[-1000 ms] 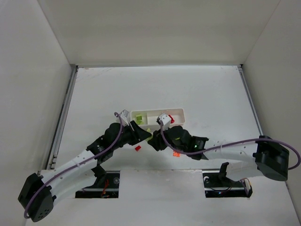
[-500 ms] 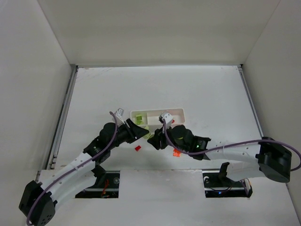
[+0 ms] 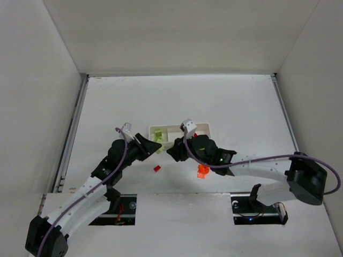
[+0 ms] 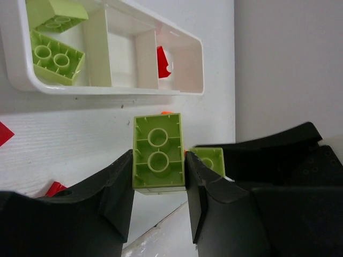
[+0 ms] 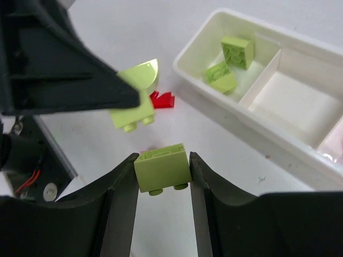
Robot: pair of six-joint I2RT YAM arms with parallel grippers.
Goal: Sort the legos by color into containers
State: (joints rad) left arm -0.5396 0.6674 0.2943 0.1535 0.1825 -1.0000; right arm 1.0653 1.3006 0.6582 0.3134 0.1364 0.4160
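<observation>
The left gripper (image 4: 158,161) clamps a green brick (image 4: 158,152), and the right gripper (image 5: 162,159) clamps a second green brick (image 5: 162,168). The tray (image 4: 107,90) lies just ahead of both. With the claws this close, they may collide at the green compartment (image 4: 95,53) and dislodge a brick. The left wrist view shows the red brick (image 4: 162,61) at the tray's far end.

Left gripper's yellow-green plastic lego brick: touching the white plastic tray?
Apart. Left wrist view: bare table shows between the held yellow-green lego brick and the white tray's near wall.
</observation>
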